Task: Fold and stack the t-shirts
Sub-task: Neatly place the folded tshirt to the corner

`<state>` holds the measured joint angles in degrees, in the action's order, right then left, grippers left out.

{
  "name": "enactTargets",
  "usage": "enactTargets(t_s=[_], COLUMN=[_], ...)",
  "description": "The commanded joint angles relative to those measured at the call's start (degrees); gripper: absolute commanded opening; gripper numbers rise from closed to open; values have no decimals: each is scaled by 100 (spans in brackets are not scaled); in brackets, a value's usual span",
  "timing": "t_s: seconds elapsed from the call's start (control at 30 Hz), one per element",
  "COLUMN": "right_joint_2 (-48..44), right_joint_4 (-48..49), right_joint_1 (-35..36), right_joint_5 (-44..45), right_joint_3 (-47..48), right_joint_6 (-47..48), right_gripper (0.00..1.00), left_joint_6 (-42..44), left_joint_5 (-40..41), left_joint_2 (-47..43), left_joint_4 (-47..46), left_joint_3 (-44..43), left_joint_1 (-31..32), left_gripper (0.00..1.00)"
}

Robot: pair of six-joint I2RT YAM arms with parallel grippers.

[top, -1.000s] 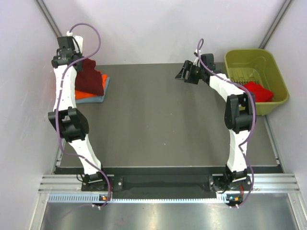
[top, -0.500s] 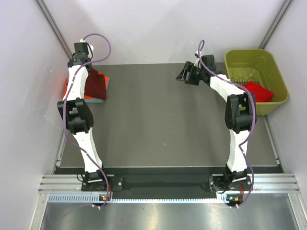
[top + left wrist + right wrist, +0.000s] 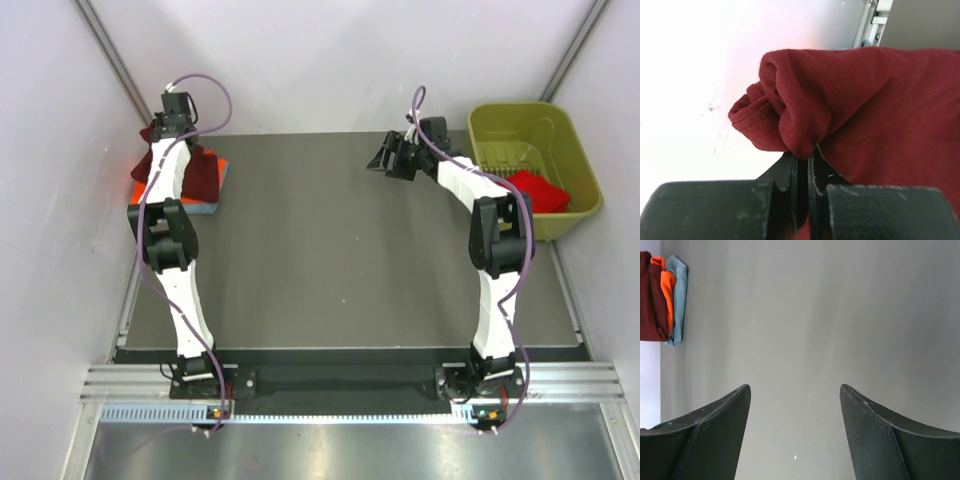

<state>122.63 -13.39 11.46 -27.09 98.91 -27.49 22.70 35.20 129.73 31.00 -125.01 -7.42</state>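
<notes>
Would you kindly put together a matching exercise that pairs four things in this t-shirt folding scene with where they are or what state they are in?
Things:
1. maroon t-shirt
2. red t-shirt
3. grey-blue t-shirt
4. right gripper

Places or states:
A. open, holding nothing, over the bare table
B. pinched by the shut left gripper
C. lying in the olive-green bin
D. at the bottom, under the orange t-shirt

Pairs: 1-B, 2-C, 3-D, 4-A.
</notes>
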Motion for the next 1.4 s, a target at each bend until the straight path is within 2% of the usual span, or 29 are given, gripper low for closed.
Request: enactTargets(t_s=[0.0, 0.23, 0.27, 0.33, 0.37, 0.4, 0.47, 0.5, 0.63, 0.67, 0.7, 0.83, 0.87, 0.9, 0.93, 1.0, 1.07, 1.1, 1.2, 1.37], right_joint_2=[-336, -415, -424, -433, -433, -424, -398, -389, -467, -494, -529, -801, -845, -942, -995, -1100, -1267, -1337, -1741, -2278], right_joint_4=[152, 144, 152, 152, 152, 152, 161, 170, 170, 161, 152, 56, 47, 21, -41, -85, -155, -182, -278, -454], right_joint_1=[-65, -83, -83, -83, -83, -74, -83, -74, -57, -65, -65, -74, -74, -65, -83, -74, -83, -83, -65, -48], right_joint_5=[-7, 37, 29, 29, 20, 20, 20, 20, 20, 46, 63, 265, 422, 528, 651, 1038, 1641, 1854, 2488, 2874], right_joint_3=[-47, -127, -135, -135, -135, -135, -135, -135, -144, -162, -171, -136, -92, -57, -30, 40, 75, 102, 190, 182], right_joint_6=[103, 173, 173, 182, 182, 182, 165, 147, 156, 191, 217, 384, 506, 577, 639, 814, 841, 815, 999, 1527], right_gripper=[72, 72, 72, 73, 73, 73, 73, 73, 73, 73, 73, 77, 80, 96, 100, 100, 100, 100, 100, 100], left_joint_6=[165, 244, 261, 252, 261, 270, 140, 104, 454, 490, 481, 113, -323, -615, -913, -1740, -2529, -2699, -3000, -2552], left_joint_5=[382, 575, 671, 725, 777, 847, 848, 718, 813, 830, 796, 524, 401, 243, 76, -591, -1039, -1520, -1875, -1166], left_joint_2=[148, 421, 439, 430, 413, 386, 334, 238, -140, -211, -325, -554, -606, -720, -782, -1010, -1230, -1449, -1854, -2495], left_joint_4=[-692, -947, -982, -1043, -1148, -1201, -1202, -1176, -1535, -1588, -1589, -1170, -941, -703, -205, 141, 361, 389, 512, 319], left_joint_3=[-384, -436, -436, -428, -436, -463, -629, -691, -648, -673, -700, -709, -718, -718, -718, -648, -412, -349, -200, 828], left_joint_1=[-14, -49, -58, -49, -49, -40, -40, 21, 635, 715, 1203, 2085, 2243, 2532, 2666, 2938, 3036, 3062, 3071, 3019], left_gripper=[2, 4, 9, 27, 31, 41, 52, 63, 75, 77, 78, 80, 82, 82, 83, 89, 90, 91, 91, 91])
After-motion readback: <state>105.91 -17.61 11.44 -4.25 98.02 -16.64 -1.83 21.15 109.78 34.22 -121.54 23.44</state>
